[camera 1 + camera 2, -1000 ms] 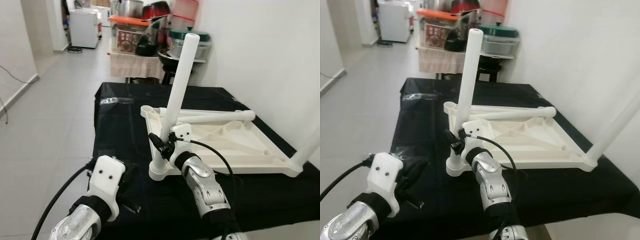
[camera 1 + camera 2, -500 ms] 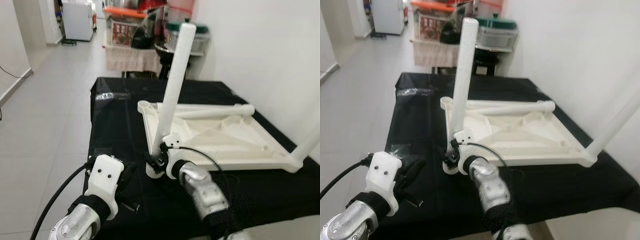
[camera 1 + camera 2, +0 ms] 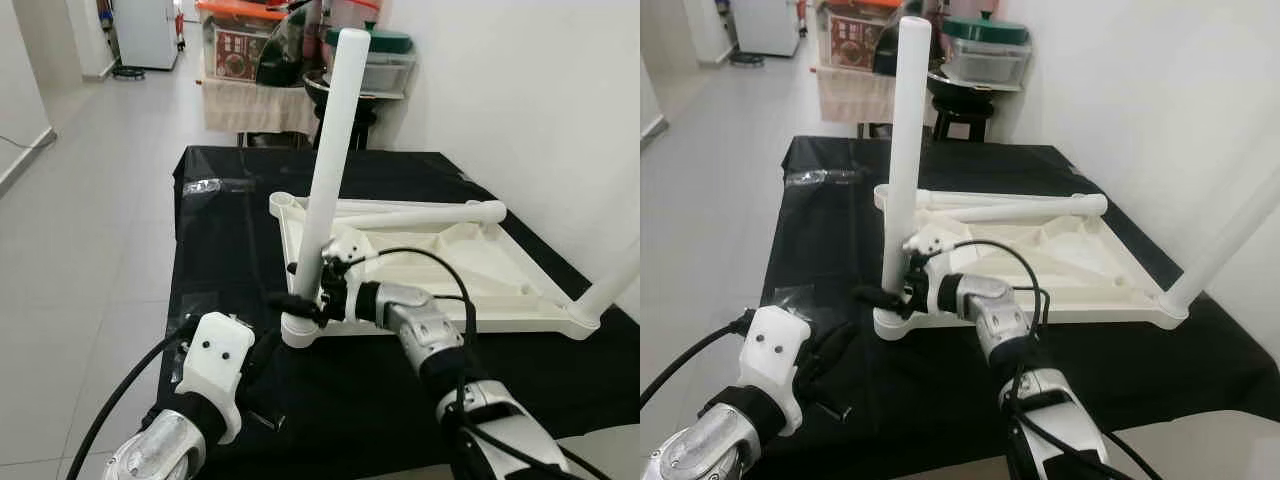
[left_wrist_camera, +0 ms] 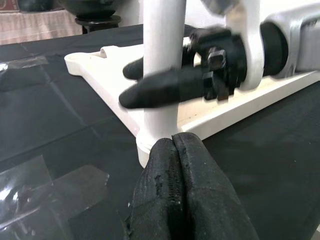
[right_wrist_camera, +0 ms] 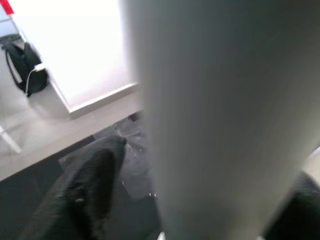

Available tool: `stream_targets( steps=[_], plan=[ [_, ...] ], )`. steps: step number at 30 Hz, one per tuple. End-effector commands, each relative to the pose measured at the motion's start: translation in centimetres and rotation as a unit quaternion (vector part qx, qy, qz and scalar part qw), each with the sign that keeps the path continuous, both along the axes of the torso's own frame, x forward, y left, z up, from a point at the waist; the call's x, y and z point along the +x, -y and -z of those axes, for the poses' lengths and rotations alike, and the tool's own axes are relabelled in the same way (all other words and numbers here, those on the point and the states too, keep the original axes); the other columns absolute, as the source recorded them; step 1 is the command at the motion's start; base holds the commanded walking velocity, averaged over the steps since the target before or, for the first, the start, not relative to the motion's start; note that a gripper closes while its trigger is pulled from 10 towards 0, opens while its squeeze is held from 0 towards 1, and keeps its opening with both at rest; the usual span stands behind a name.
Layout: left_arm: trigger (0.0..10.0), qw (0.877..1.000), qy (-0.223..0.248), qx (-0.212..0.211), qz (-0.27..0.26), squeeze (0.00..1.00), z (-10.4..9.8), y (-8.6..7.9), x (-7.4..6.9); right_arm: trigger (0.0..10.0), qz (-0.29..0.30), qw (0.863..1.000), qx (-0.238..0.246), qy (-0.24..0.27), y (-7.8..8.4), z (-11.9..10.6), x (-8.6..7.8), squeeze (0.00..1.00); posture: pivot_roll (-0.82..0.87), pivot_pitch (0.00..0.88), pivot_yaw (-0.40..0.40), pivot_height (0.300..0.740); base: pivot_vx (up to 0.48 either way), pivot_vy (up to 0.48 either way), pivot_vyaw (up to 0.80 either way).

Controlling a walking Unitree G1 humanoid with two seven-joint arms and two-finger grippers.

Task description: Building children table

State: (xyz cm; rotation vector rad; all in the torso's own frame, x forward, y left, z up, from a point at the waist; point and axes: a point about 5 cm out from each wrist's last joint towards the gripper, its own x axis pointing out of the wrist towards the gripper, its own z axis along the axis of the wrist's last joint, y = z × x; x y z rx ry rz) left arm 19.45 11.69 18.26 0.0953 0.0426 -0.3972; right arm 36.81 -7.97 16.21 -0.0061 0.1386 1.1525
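Nearest to us, our left gripper [image 4: 172, 190] rests low over the black cloth [image 3: 230, 250] that covers the work table. Its two fingers are pressed together and hold nothing. It points at the corner socket [image 3: 298, 330] of the tabletop, just beside it, and it seems to wait there as a spare support. A piece of clear plastic wrap [image 4: 45, 187] lies on the cloth close to it.

A little further, our right gripper [image 3: 308, 300] is at the base of the upright white leg [image 3: 326, 170]. One black finger [image 4: 165, 90] passes on each side of the tube, with the jaws open around the leg, just above the socket. We judge that the gripper is placed so low because the leg must be pushed or turned into the socket there, and a low hold gives better control of the seating. The leg leans slightly, so it may not be fully seated yet.

The white tabletop [image 3: 470, 290] lies upside down on the cloth, which lets the legs go in from above. A second leg [image 3: 420, 213] lies loose across its far edge, ready for later. A third leg [image 3: 612, 285] already stands slanted in the right corner.

Beyond the table, pots and boxes [image 3: 260, 60] stand on a low shelf.
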Motion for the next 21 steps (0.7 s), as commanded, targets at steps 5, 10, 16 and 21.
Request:
stream_targets(
  steps=[5,10,16,21],
  plan=[
    [10.0,1.000,-0.008,0.002,-0.003,0.00,0.2,0.1,-0.2,0.0,-0.038,0.999,0.027,-0.001,0.3,-0.6,0.1,0.00,0.20,0.000,-0.182,0.740,0.000,0.000,0.00],
    [10.0,1.000,-0.009,0.001,-0.002,0.00,0.3,0.2,-0.3,0.0,-0.045,0.998,0.033,-0.006,0.9,-0.3,0.0,0.00,0.20,0.000,-0.177,0.740,0.000,0.000,0.00],
    [10.0,1.000,-0.011,-0.001,0.002,0.00,0.3,0.4,-0.4,0.0,-0.013,1.000,0.022,0.011,2.6,1.5,-0.7,0.00,0.18,0.000,-0.173,0.740,0.000,0.000,0.00],
    [10.0,1.000,-0.012,0.001,0.002,0.00,0.2,0.1,-0.6,0.0,0.327,0.944,-0.049,-0.013,3.5,6.6,-2.1,0.00,0.16,0.000,-0.182,0.740,0.000,0.000,0.00]
  ],
)
